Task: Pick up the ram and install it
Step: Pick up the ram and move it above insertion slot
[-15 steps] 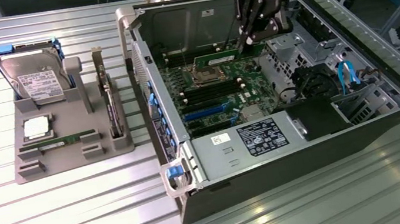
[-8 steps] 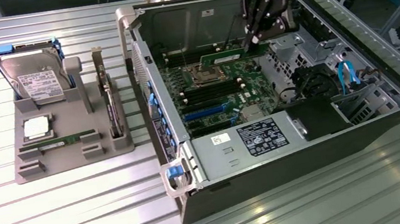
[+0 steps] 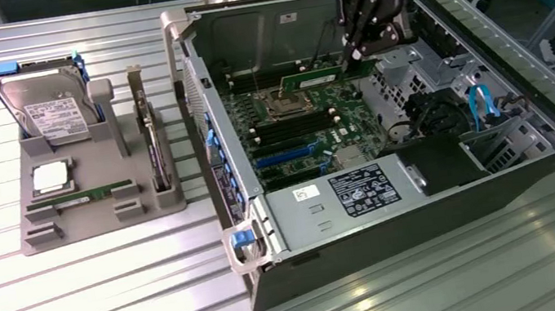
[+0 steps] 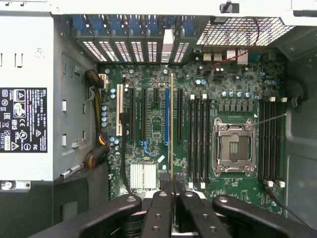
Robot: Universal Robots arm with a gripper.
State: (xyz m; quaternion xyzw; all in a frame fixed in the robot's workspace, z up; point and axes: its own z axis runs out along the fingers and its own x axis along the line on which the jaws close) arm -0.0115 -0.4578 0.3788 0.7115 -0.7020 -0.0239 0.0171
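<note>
gripper [image 4: 172,196] clamped nearly closed on ram [image 4: 172,124] | ram edge-on over motherboard [image 4: 237,84] | inside open computer case [image 3: 259,34]

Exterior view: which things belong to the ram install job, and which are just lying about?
In the job: ram, held by the end effector; motherboard.
Lying about: hard drive, processor chip, second ram stick, bracketed card, on the grey holder.
</note>
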